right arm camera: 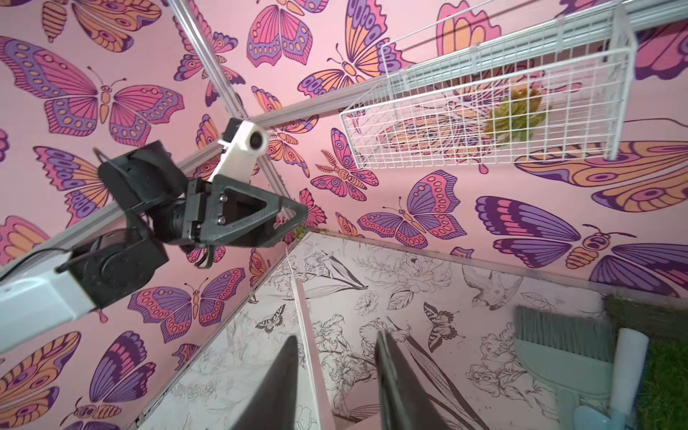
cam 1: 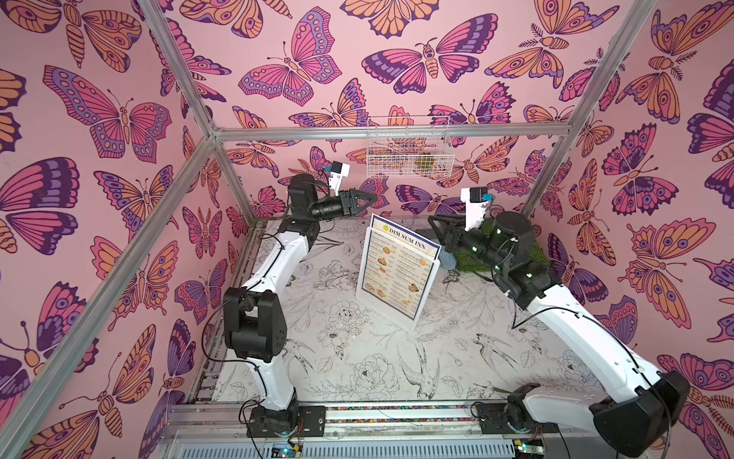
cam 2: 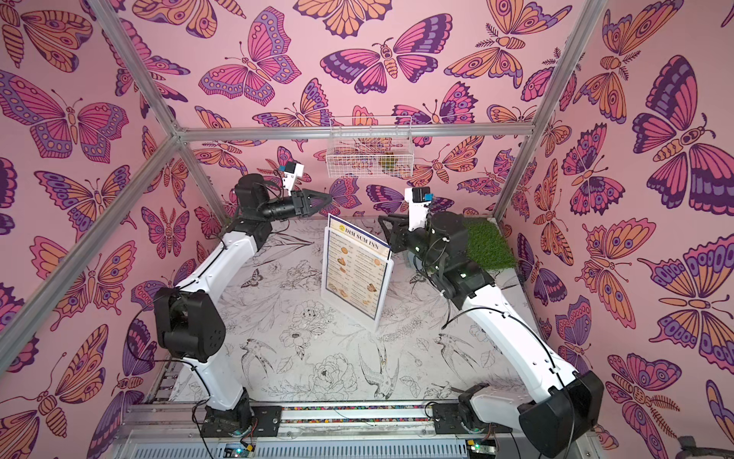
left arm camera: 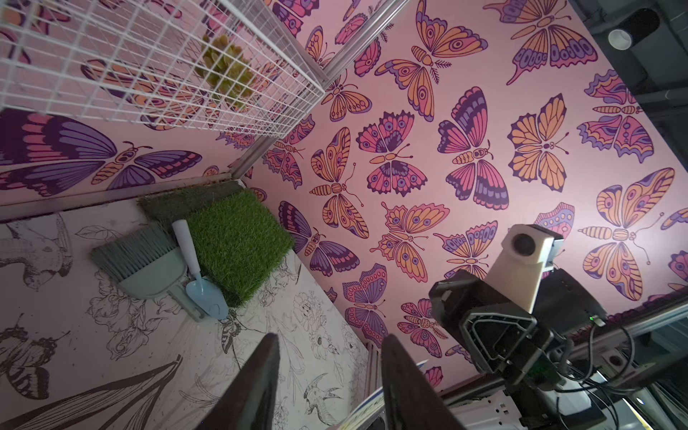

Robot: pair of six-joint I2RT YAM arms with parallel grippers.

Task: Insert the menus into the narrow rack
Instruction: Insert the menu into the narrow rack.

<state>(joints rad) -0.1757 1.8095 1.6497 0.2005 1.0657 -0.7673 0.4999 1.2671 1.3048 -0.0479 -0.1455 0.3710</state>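
Two white-and-black arms, the left arm (cam 1: 270, 270) and the right arm (cam 1: 576, 330), stand up from the near rail of the bench (cam 1: 357, 357). Their elbows are bent and their wrists are levelled towards each other over the bench's far half. Between them the narrow rack (cam 1: 383, 309), a thin flat white plastic slab, stands upright on the bench with its long axis vertical. The glossy cream menu (cam 1: 397, 274) sits in it, heading uppermost, its top edge skewed above the rim. The left fingers (cam 1: 359, 197) are spread, clear above the menu's upper corner. The right fingers (right arm camera: 275, 387) are spread on either side of the sheet's thin edge, not pinching it.
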